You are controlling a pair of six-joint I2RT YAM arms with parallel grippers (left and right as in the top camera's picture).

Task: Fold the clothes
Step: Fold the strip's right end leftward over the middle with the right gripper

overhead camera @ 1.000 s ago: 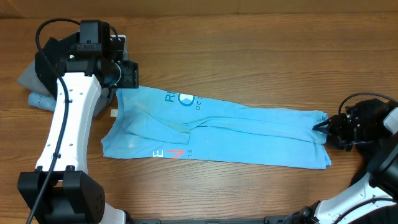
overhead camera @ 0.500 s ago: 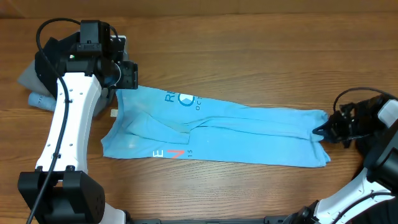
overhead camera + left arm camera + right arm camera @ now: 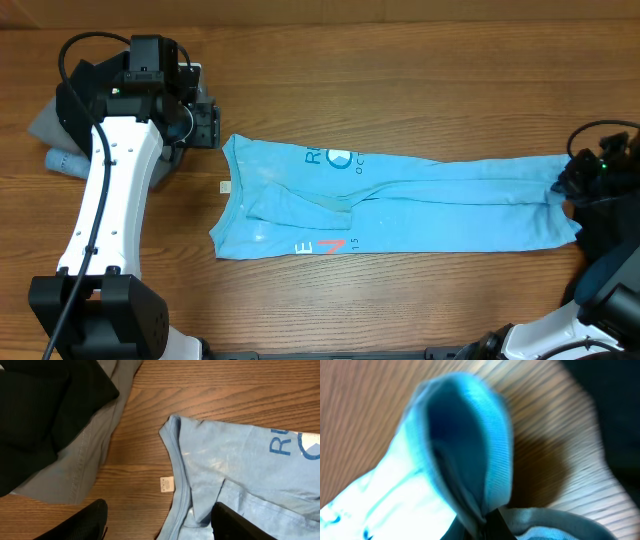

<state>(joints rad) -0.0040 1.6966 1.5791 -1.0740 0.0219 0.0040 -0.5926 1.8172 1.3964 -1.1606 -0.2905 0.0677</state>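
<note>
The right gripper sits at the right edge of the table, closed on one end of the light blue T-shirt. In its wrist view the cloth gathers to a tight pinch at the bottom of the frame. The left gripper is spread wide and holds nothing. It hovers over the shirt's neck edge, near the small label.

The T-shirt, its right end lifted off the table, lies as a long narrow band running left to right, apparently already folded lengthwise. The crosswise folds appear not yet done. A black garment and a grey garment lie rumpled at the far left, apart from the shirt and seemingly unfolded, so most of the task looks to remain.

The right gripper's own fingers barely show: the wrist picture is blurred, and from overhead the gripper is dark and cut by the frame edge. The left arm covers part of the pile, so how many garments lie there cannot be told. Some of the shirt's lettering is tucked under the fold.
</note>
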